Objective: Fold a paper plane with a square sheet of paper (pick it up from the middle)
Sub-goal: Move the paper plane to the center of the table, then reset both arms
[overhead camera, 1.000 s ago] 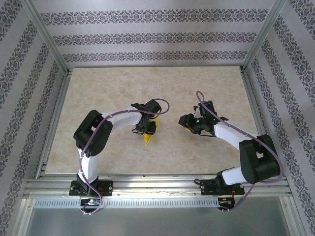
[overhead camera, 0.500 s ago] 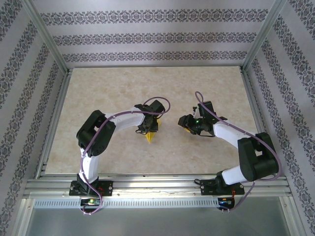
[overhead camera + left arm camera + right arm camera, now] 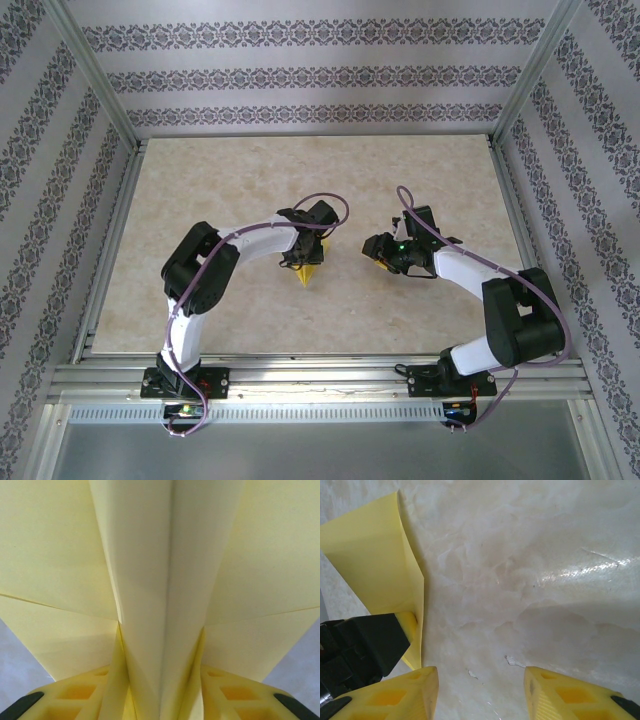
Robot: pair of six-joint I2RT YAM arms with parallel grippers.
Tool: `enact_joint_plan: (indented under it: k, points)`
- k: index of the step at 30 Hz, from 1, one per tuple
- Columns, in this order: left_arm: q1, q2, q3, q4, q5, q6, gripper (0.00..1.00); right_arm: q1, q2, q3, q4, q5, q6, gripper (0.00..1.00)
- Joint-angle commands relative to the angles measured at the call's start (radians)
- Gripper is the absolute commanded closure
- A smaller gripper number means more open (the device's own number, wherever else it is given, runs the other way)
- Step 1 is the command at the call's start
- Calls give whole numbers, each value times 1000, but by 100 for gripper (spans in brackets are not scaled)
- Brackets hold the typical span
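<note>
One small yellow paper plane (image 3: 308, 273) lay near the middle of the counter (image 3: 200, 190), its nose pointing toward the near edge, with the left end effector (image 3: 303, 257) right over its far end. In the left wrist view the plane's centre keel stood between the two fingers (image 3: 95, 697), its folded flaps touching them on both sides. Whether they pinched it or merely flanked it, I could not tell. The right end effector (image 3: 379, 250) hovered just to the right, spread over bare counter with nothing between its tips. The plane looked feather-light and thin, easily crushed or sprung open, and likely to slide on the smooth surface. The keel, where the layers stacked stiffest, seemed the best place to hold, with gentle pressure.
</note>
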Motion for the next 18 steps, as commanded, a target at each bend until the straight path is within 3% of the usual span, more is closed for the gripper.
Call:
enact_joint_plan:
  k: [1,18]
  points:
    - [-5,30,9,-62,-13,46,57,-10,-9,-4,1,-5,-17,51]
    - [-4,-187,-20,-45,-51,37,41,-87,-153,18,-84,55,-94,46]
